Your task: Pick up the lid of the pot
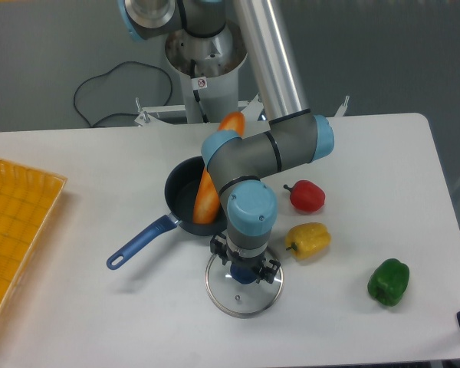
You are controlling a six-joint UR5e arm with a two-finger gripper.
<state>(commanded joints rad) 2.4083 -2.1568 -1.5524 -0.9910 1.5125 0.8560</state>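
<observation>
The gripper points down over the glass pot lid, its two fingers on either side of the blue knob and close against it. They look shut on the knob, though the gripper's body hides its top. The lid appears to lie about flat, a clear disc with a metal rim; whether it touches the table cannot be told.
Behind and left of the gripper stands a black pan with a blue handle and an orange item inside. A yellow pepper, red vegetable and green pepper lie rightward. A yellow crate is far left.
</observation>
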